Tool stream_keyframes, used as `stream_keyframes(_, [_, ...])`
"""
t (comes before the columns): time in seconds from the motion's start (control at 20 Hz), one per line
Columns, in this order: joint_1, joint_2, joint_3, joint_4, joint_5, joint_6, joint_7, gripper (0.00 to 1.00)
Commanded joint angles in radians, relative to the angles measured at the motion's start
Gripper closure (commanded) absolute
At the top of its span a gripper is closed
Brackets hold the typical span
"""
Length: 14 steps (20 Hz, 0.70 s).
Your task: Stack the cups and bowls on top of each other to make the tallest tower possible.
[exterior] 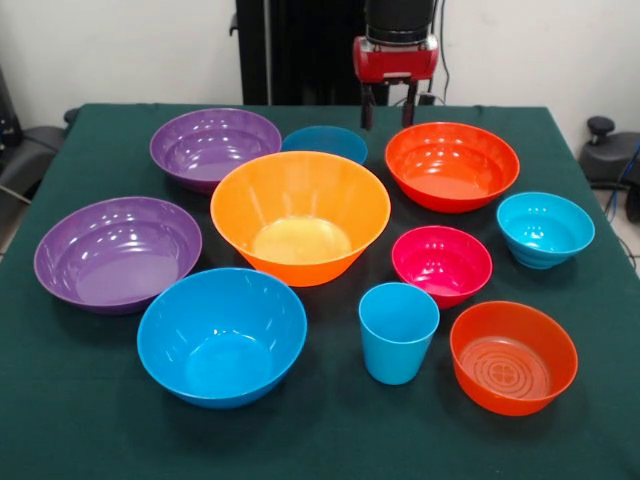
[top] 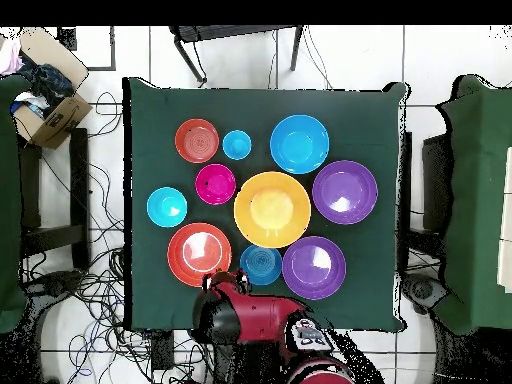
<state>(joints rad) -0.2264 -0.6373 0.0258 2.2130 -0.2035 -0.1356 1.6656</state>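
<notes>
Blue bowl (exterior: pixel 222 335), tumbler (exterior: pixel 398 332) — near edge

Green-clothed table (exterior: pixel 80 420) bears nine separate bowls (exterior: pixel 300 215), apparently, and one cup (exterior: pixel 398 332).

Eight bowls (exterior: pixel 300 215) (none stacked) sit upright around the orange one, light blue cup (exterior: pixel 398 332) alongside.

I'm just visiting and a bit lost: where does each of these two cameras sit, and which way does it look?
Front view: across the table, facing the robot; the gripper hangs at the top.
Overhead view: above, looking straight down; the red arm enters from the bottom.
Both show the orange bowl and the light blue cup.
</notes>
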Motion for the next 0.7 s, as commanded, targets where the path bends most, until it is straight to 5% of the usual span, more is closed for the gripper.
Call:
stream_keyframes(0.05, [-0.044, -0.026, 0.145, 0.016, 0.044, 0.095, 0.191, 0.0])
stream_keyframes(0.7, [-0.067, 0.067, 0.143, 0.02, 0.054, -0.064, 0.357, 0.0])
